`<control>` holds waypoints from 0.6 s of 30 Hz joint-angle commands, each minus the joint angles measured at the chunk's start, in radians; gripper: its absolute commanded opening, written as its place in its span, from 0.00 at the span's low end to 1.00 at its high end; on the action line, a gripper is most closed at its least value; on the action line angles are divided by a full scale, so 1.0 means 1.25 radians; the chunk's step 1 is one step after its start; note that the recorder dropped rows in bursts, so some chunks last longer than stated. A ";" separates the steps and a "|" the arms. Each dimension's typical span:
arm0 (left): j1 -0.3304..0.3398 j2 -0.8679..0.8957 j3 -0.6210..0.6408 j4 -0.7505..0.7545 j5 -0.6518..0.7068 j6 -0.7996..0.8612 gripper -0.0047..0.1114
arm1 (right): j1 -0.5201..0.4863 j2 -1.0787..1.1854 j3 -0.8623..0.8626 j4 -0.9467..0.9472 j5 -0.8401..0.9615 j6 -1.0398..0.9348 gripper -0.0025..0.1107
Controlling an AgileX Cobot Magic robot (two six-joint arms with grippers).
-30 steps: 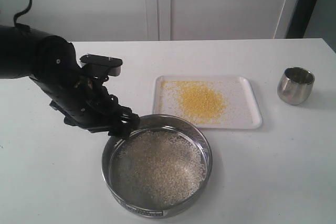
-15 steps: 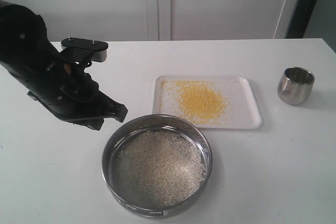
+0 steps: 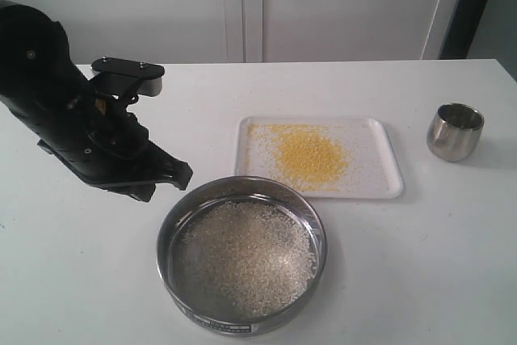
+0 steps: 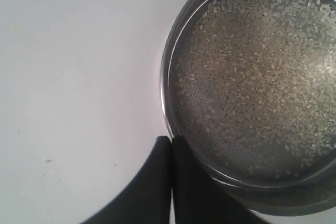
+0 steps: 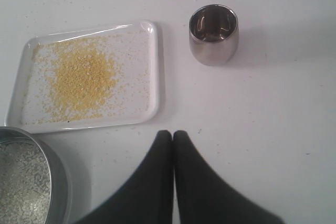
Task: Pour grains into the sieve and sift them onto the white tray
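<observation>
The sieve [image 3: 242, 256] stands on the table in front of the white tray [image 3: 380, 187], with whitish rice-like grains [image 3: 246, 256] spread over its mesh. A heap of yellow grains [image 3: 307, 155] lies on the white tray. My left gripper [image 3: 182, 174] hangs just left of the sieve's rim, shut and empty, apart from the rim. In the left wrist view the sieve [image 4: 252, 77] fills one side, beside the closed left gripper [image 4: 171, 140]. The right gripper [image 5: 172, 134] is shut on nothing above bare table; the white tray [image 5: 152, 66] and the sieve's rim [image 5: 58, 171] show there too.
A small steel cup [image 3: 455, 130] stands upright on the table, right of the tray; in the right wrist view the cup [image 5: 213, 33] looks empty. A few stray grains dot the table near the tray. White cabinet doors stand behind the table.
My left gripper has let go of the sieve's rim, drawn back to the left and up, and shut. The sieve and tray have stayed put.
</observation>
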 commanded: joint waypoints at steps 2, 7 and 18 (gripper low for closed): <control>0.002 -0.008 -0.002 0.003 0.039 -0.001 0.04 | -0.003 -0.004 0.000 -0.002 -0.008 0.004 0.02; 0.002 -0.008 -0.002 0.003 0.087 -0.001 0.04 | -0.003 -0.004 0.000 -0.002 -0.008 0.004 0.02; 0.044 -0.028 -0.002 0.008 0.107 -0.001 0.04 | -0.003 -0.004 0.000 -0.002 -0.008 0.004 0.02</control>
